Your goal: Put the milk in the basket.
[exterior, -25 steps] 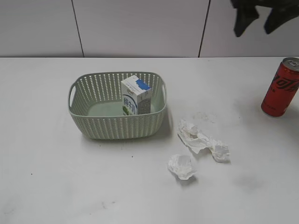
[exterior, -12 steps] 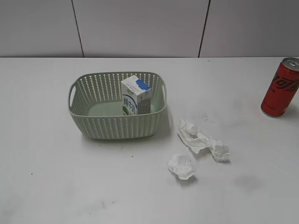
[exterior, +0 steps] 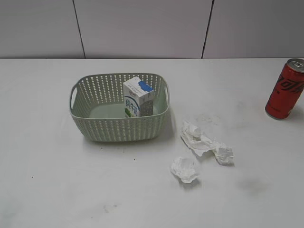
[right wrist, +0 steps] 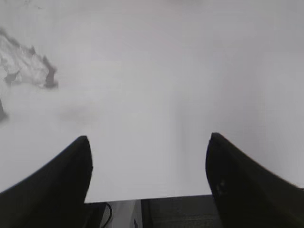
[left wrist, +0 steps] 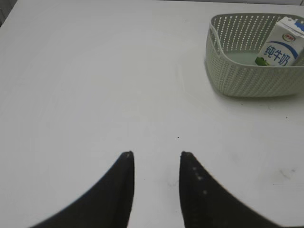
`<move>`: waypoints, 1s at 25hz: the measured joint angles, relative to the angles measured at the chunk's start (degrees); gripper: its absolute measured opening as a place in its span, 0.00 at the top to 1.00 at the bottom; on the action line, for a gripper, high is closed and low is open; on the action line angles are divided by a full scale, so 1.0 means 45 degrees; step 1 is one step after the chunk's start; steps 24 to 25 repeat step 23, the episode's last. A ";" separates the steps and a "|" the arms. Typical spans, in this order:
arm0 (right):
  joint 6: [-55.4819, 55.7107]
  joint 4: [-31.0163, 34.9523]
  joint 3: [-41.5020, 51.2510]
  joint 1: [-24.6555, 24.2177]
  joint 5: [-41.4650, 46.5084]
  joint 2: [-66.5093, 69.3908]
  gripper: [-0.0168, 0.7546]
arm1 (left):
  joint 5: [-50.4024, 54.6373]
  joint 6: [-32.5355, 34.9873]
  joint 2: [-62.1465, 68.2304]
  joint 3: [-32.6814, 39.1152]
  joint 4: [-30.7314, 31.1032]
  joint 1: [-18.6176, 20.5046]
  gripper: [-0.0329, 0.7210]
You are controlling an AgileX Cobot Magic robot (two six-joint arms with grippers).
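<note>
The milk [exterior: 138,97], a small white carton with blue characters, stands upright inside the pale green basket [exterior: 118,128] left of the table's middle. Both also show in the left wrist view, the milk [left wrist: 285,46] in the basket [left wrist: 247,78] at the top right. My left gripper [left wrist: 155,156] is open and empty over bare table, well away from the basket. My right gripper [right wrist: 148,141] is open wide and empty above the table's front edge. Neither gripper shows in the exterior view.
A red soda can [exterior: 285,89] stands at the far right. Two crumpled white tissues [exterior: 205,142] [exterior: 185,169] lie right of the basket; one shows in the right wrist view [right wrist: 26,66]. A grey panelled wall runs behind the table.
The right gripper, at the top right of the exterior view one second ago, has left that view. The milk and basket have not moved.
</note>
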 joint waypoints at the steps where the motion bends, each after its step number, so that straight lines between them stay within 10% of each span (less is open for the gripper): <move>1: -0.0071 0.0000 0.0596 0.0000 -0.0313 -0.0663 0.21 | 0.0000 0.0000 0.0000 0.0000 0.0000 0.0000 0.65; 9: -0.0155 0.0000 0.4320 0.0000 -0.1777 -0.5273 0.21 | 0.0000 0.0000 0.0000 0.0000 0.0000 0.0000 0.65; 25: -0.0170 0.0541 0.4944 0.0000 -0.1008 -1.0546 0.21 | 0.0000 0.0000 0.0000 0.0000 0.0000 0.0000 0.65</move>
